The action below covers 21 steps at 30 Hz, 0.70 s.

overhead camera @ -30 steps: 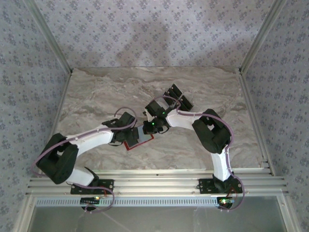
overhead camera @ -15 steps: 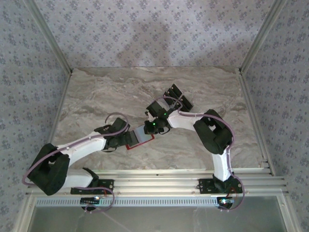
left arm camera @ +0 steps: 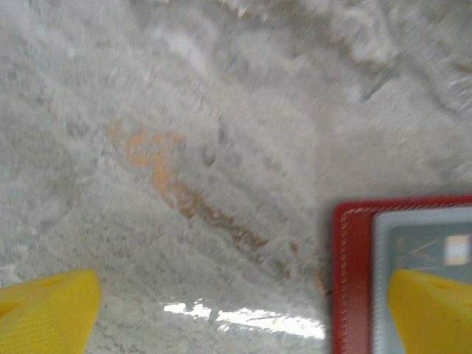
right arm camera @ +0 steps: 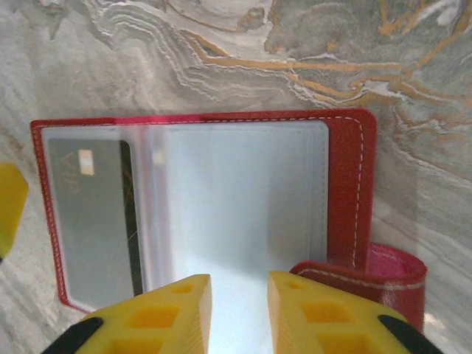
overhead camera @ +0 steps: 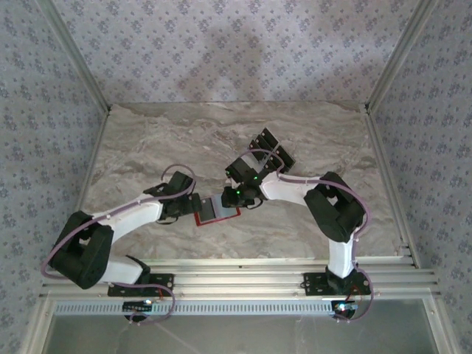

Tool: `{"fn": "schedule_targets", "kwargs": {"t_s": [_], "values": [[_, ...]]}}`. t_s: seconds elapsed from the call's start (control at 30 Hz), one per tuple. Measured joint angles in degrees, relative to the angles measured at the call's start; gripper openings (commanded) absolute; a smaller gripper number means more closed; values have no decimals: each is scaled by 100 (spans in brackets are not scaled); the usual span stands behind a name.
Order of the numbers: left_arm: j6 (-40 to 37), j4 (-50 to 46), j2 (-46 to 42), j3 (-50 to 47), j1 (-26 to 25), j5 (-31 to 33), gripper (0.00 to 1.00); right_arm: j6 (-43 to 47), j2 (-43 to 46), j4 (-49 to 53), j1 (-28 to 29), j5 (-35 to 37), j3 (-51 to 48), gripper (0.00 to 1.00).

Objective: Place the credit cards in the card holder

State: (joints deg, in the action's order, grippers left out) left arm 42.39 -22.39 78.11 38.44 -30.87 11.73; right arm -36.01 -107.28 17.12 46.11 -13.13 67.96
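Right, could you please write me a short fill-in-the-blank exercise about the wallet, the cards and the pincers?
1. The wallet lies ____ on the marble table.
2. In the right wrist view, a dark card sits in its ____ sleeve.
3. The loose cards lie ____ from the arm bases than the wallet.
4. The left pincer holds ____.
Missing words: open; left; farther; nothing.

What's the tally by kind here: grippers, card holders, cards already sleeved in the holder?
Grippers: 2 (left gripper, right gripper)
Card holder: 1, lying open on the table
Credit card sleeved in it: 1
Total: 4
Loose black cards farther back on the table: a fanned pile, number unclear, left out of the total.
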Motion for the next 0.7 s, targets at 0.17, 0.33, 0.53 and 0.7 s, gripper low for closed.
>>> {"fn": "schedule_targets", "kwargs": {"t_s": [0.17,0.33,0.53,0.7], "values": [[-210,-7,-92,138,92,-90,100,260,254,297,9,37,323,39],[-297,-35,-249,140,142,-149,100,343,426,553,127,151,297,41],[-343,-101,-367,140,164,-175,100,122,710,516,221,201,-433,41],[-361,-157,-372,140,164,-192,100,-50,710,479,243,203,-590,41]]}}
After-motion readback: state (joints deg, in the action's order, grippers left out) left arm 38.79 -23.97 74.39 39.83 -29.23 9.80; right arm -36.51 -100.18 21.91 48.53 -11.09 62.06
